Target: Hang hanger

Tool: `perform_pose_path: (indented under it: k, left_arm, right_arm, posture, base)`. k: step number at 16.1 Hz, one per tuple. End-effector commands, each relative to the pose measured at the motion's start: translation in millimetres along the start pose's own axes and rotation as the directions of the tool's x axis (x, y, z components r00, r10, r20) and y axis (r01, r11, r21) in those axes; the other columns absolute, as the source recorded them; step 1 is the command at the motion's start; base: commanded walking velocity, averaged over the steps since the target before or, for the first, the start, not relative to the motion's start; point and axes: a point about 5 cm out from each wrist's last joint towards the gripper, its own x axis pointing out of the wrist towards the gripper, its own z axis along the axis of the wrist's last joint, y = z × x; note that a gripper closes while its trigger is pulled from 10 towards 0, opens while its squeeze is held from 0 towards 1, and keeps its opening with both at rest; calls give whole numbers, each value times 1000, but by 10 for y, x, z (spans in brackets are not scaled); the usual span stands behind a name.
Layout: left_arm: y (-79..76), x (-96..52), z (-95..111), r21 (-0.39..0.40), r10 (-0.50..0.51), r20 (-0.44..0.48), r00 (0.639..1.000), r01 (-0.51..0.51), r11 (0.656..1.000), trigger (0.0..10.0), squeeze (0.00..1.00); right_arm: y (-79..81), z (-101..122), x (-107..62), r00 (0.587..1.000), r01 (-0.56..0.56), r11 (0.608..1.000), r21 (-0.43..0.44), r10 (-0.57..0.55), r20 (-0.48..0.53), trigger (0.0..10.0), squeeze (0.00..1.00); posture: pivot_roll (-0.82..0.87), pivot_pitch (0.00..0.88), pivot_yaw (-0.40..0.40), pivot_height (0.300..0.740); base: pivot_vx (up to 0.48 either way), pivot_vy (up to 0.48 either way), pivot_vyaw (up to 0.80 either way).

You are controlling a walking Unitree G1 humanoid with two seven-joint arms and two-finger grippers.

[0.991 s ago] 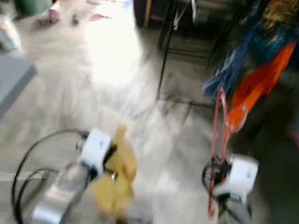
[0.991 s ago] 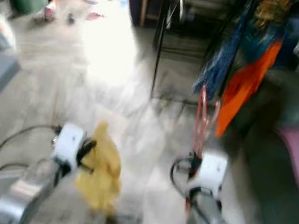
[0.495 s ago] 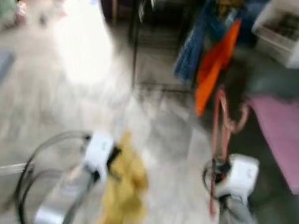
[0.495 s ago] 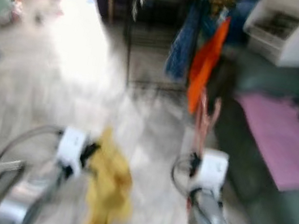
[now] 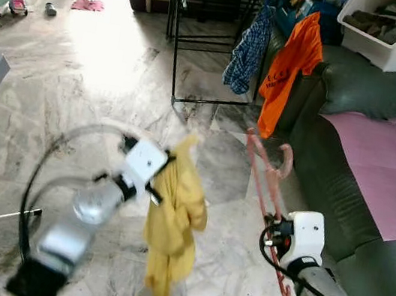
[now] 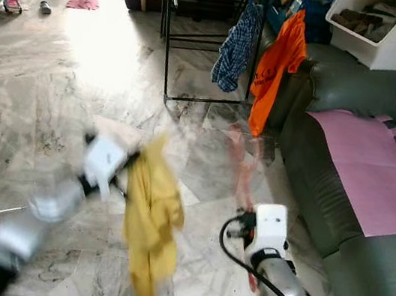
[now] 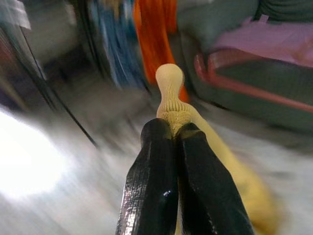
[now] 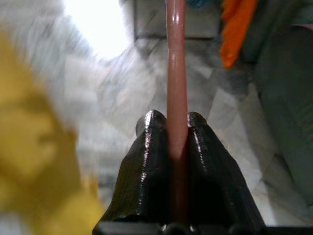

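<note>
The pink hanger (image 5: 265, 176) stands up from my right hand (image 8: 171, 122), clamped by one thin plastic bar, its hook topmost, I think, though blur softens it. Ahead, well apart, is the black clothes rack (image 5: 205, 12) with its orange shirt (image 5: 289, 64). Pinched so narrowly, the hanger could swivel or slip as I walk. My left hand (image 7: 168, 129), beside it, is clenched on a yellow cloth (image 5: 173, 220) that dangles toward the floor (image 5: 83, 60) and might snag.
</note>
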Motion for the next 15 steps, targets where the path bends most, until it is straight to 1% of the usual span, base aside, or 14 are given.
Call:
perform_pose_path:
  k: [1,2,3,4,5,6,7,8,10,11,12,13,15]
  left_arm:
    - [95,50,99,120,-29,64,998,21,993,10000,0]
    - [211,90,124,188,-41,75,996,26,982,10000,0]
    - [309,125,159,300,-74,96,993,43,953,10000,0]
    - [393,162,182,371,-109,114,987,59,927,10000,0]
    - [413,171,190,416,-133,123,984,70,907,10000,0]
    - [429,180,187,460,-163,133,978,85,884,10000,0]
    - [437,187,195,497,-195,153,969,95,862,10000,0]
    - [457,202,193,504,-200,164,966,92,859,10000,0]
    - [488,222,197,522,-213,176,961,93,848,10000,0]
    - [507,228,192,525,-208,176,962,87,847,10000,0]
    - [539,235,169,541,-203,167,965,82,837,10000,0]
    - [579,234,150,548,-190,162,968,72,834,10000,0]
    - [692,227,123,549,-153,151,977,46,835,10000,0]
  right_arm:
    - [-52,71,2,998,-55,998,-41,55,12,10000,0]
    - [-123,143,12,996,-84,995,-61,85,16,10000,0]
    - [-204,244,20,992,-117,991,-62,119,31,10000,0]
    - [-278,368,6,982,-174,980,-100,180,52,10000,0]
    - [-296,419,-11,975,-206,973,-102,213,60,10000,0]
    - [-274,474,-60,954,-285,953,-101,292,72,10000,0]
    - [-223,508,-129,920,-377,920,-106,386,76,10000,0]
    - [-201,518,-167,899,-426,900,-92,433,72,10000,0]
    - [-131,532,-299,824,-562,826,-49,564,48,10000,0]
    - [-123,537,-345,799,-599,799,-39,601,32,10000,0]
    - [-118,551,-400,769,-639,769,-35,639,11,10000,0]
    - [-148,552,-448,750,-661,749,-49,660,-24,10000,0]
    - [-281,541,-533,738,-674,735,-74,665,-109,10000,0]
  posture:
    - [-11,76,-33,740]
    - [-12,74,-32,740]
    - [-19,71,-26,740]
    - [-21,68,-21,740]
    - [-25,68,-17,740]
    - [-27,68,-14,740]
    - [-29,70,-13,740]
    - [-27,71,-12,740]
    - [-29,69,-6,740]
    - [-29,68,-7,740]
    - [-30,66,-7,740]
    - [-31,66,-7,740]
    - [-34,63,-4,740]
  base:
    - [0,0,0]
    - [0,0,0]
    - [0,0,0]
    - [0,0,0]
    - [0,0,0]
    - [0,0,0]
    - [0,0,0]
    - [0,0,0]
    - [0,0,0]
    - [0,0,0]
    - [0,0,0]
    - [0,0,0]
    - [0,0,0]
